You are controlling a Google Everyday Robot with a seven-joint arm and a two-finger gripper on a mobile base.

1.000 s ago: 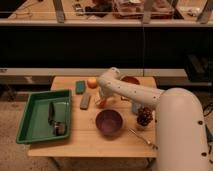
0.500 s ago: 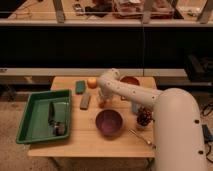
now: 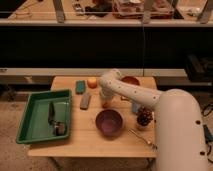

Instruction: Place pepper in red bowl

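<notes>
**Gripper down on the pepper at mid-table**

Camera view: the gripper (image 3: 105, 101) points down at the table (image 3: 75, 142), its jaws drawn together on the pepper (image 3: 105, 105). Only a small orange-red bit of the pepper shows at their tips, low on the tabletop. The red bowl (image 3: 131, 80) sits behind the jaws and to the right, partly hidden by the arm. The purple bowl (image 3: 109, 123) is just in front of them. A grey block (image 3: 85, 100) lies close on the left, a round fruit (image 3: 92, 82) is behind-left, and the tray (image 3: 31, 120) is far left.
</notes>
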